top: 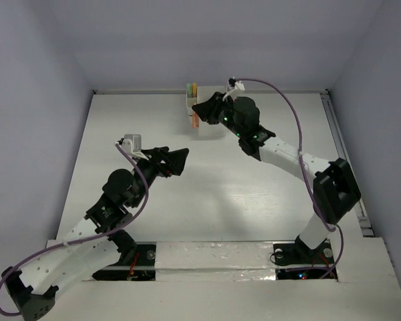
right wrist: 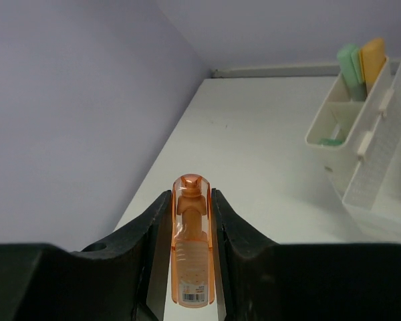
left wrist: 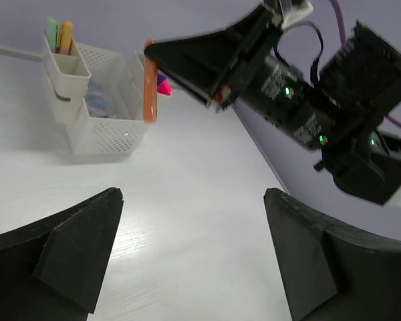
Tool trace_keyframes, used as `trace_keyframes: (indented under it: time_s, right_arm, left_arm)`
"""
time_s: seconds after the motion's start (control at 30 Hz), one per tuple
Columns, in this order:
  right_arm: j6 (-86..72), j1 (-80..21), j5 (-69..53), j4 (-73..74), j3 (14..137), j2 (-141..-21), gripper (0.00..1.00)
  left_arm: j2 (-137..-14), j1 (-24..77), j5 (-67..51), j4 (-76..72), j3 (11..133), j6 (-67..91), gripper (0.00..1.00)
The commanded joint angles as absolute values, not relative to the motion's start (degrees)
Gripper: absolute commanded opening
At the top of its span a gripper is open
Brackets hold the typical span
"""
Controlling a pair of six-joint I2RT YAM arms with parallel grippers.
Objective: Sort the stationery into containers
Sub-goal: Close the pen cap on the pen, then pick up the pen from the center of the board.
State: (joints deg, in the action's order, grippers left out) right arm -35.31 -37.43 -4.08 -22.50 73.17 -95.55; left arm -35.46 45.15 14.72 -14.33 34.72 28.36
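The right jaws are closed narrowly on an orange marker [right wrist: 190, 247]. They pinch its barrel from both sides, and the clear capped end sticks out past the tips. In the left wrist view this marker hangs upright, right at an outer wall of the white organizer [left wrist: 100, 114]; I cannot tell whether it touches the wall. The organizer stands by the far edge of the counter [top: 254, 200], about midway along it. A mint green marker [right wrist: 351, 63] and a peach marker [right wrist: 373, 57] stand upright in a small end compartment. The left jaws stand wide apart with nothing between them, over the counter left of its middle. Open surface lies between them and the organizer, and out toward the left edge.
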Motion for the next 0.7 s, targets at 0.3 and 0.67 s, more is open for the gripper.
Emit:
trace_keyframes:
  time_s: [0.3,0.67]
  right_arm:
    - [-18.56,-35.77,5.62,-30.06,100.26,-121.43,0.0]
    - [-6.6,-34.01,8.62,-29.35,116.72,-133.59,0.0]
  left_arm:
    - [-25.75,44.91,15.2,11.58,47.1,20.85,0.99]
    - [-23.29,43.33,22.85,11.34,43.33,15.29,0.99]
